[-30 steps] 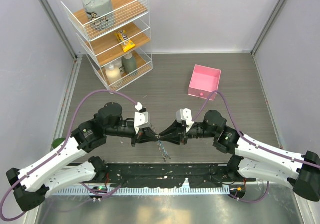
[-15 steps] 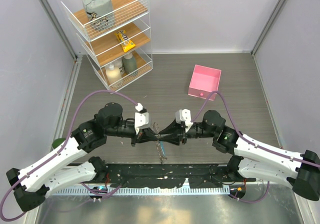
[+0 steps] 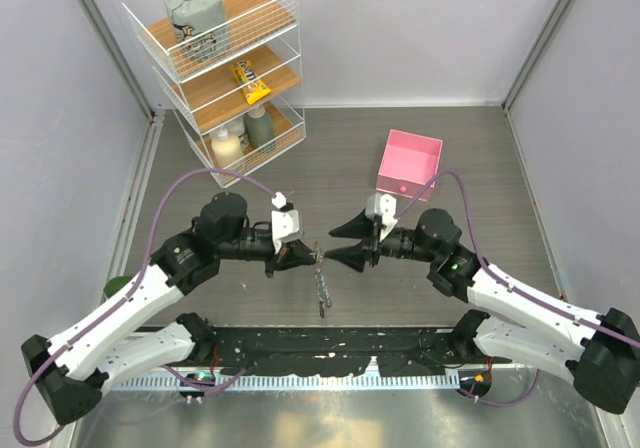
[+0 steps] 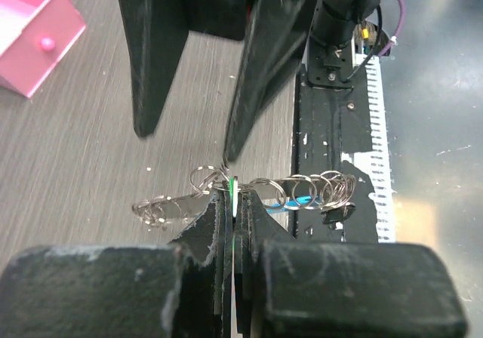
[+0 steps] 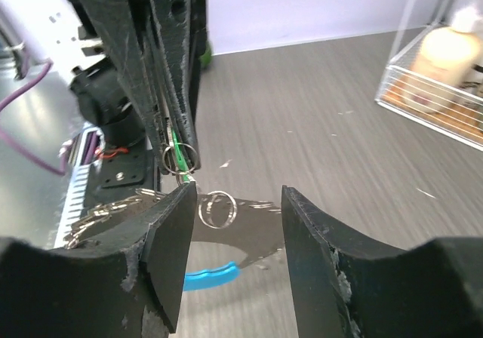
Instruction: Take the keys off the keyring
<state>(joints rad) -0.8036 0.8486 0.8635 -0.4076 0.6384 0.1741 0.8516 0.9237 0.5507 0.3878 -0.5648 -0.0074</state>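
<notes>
Above the worktop (image 3: 480, 168) my two arms meet almost tip to tip. My left end effector (image 3: 308, 256) is pinched tight on the green-headed key (image 4: 235, 193), with only a sliver of green showing between the fingers. My right end effector (image 3: 331, 246) is spread wide and holds nothing (one fingertip (image 4: 229, 145) sits just above the small rings beside the key). The keyring (image 3: 322, 290) hangs from the key at my left tips. Its silvery chain and blue strip (image 5: 206, 277) trail down toward the worktop, just beside the right end effector's open fingers.
</notes>
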